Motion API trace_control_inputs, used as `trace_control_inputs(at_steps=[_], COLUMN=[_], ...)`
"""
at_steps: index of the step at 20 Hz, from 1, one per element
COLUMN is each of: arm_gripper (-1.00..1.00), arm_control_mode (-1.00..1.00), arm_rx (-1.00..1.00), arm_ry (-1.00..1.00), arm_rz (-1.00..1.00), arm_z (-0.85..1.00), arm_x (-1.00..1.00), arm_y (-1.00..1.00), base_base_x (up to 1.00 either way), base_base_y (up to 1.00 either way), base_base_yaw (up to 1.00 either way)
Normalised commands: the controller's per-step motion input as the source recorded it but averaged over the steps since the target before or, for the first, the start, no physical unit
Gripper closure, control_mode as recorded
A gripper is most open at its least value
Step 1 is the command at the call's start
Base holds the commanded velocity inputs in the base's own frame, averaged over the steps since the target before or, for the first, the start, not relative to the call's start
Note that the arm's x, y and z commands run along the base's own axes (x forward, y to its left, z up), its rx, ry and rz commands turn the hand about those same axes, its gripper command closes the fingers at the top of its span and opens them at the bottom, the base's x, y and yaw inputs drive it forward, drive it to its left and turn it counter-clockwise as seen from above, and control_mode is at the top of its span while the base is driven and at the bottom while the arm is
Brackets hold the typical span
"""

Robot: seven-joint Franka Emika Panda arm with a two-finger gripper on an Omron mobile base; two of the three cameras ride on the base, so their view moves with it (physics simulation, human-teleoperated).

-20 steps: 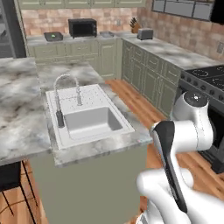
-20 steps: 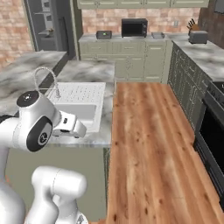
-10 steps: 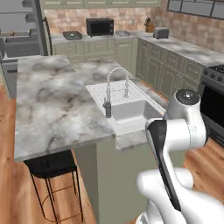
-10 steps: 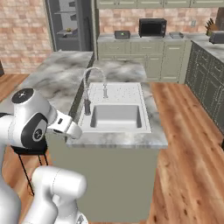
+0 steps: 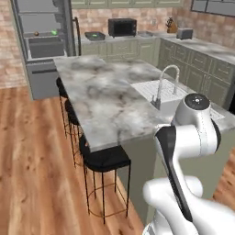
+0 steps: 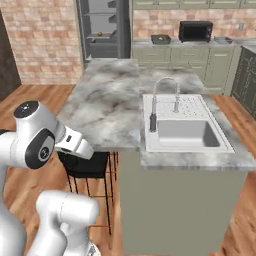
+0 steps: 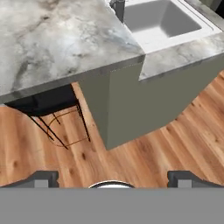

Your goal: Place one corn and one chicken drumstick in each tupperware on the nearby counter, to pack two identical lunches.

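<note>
My hand (image 7: pixel 112 177) hangs released, its two tips spread wide and nothing between them, pointed down at the wood floor (image 7: pixel 144 157) because I am only travelling, with nothing yet to carry. Just beyond the tips, toward twelve o'clock in the hand view, stands the island (image 7: pixel 57 48) with a black stool (image 7: pixel 48 105) tucked under its overhang at ten o'clock and the sink (image 7: pixel 162 19) at one o'clock. In the right base view my arm is folded in close at eight o'clock, which I judge keeps it clear of the island's edge while the base drives. Farther out, past the island at about one o'clock, runs the bench (image 6: pixel 200 42) along the brick wall, carrying the microwave (image 6: pixel 196 31). A dark flat thing (image 6: pixel 161 38) sits just left of the microwave; it may be a tupperware, but it is too small to tell. At eleven o'clock the open fridge (image 5: pixel 43 41) shows a green speck (image 5: pixel 54 32) and a brownish one (image 5: pixel 36 33) on a shelf, possibly corn and a drumstick, though I cannot be sure. As I judge it, nothing is packed yet.
</note>
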Motion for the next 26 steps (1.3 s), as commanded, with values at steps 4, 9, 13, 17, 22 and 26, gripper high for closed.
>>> trace_control_inputs(at_steps=[4,9,13,17,22,26], arm_gripper=[-1.00,-1.00,-1.00,-1.00,-1.00,-1.00], arm_control_mode=[1.00,1.00,1.00,1.00,1.00,1.00], arm_rx=[0.00,0.00,0.00,0.00,0.00,0.00], arm_ry=[0.00,0.00,0.00,0.00,0.00,0.00], arm_rz=[0.00,0.00,0.00,0.00,0.00,0.00], arm_z=[0.00,0.00,0.00,0.00,0.00,0.00], arm_x=[0.00,0.00,0.00,0.00,0.00,0.00], arm_y=[0.00,0.00,0.00,0.00,0.00,0.00], base_base_x=[0.06,0.15,0.37,0.66,0.85,1.00], base_base_y=[1.00,1.00,1.00,1.00,0.93,0.27], base_base_yaw=[0.00,0.00,0.01,0.05,0.05,0.00])
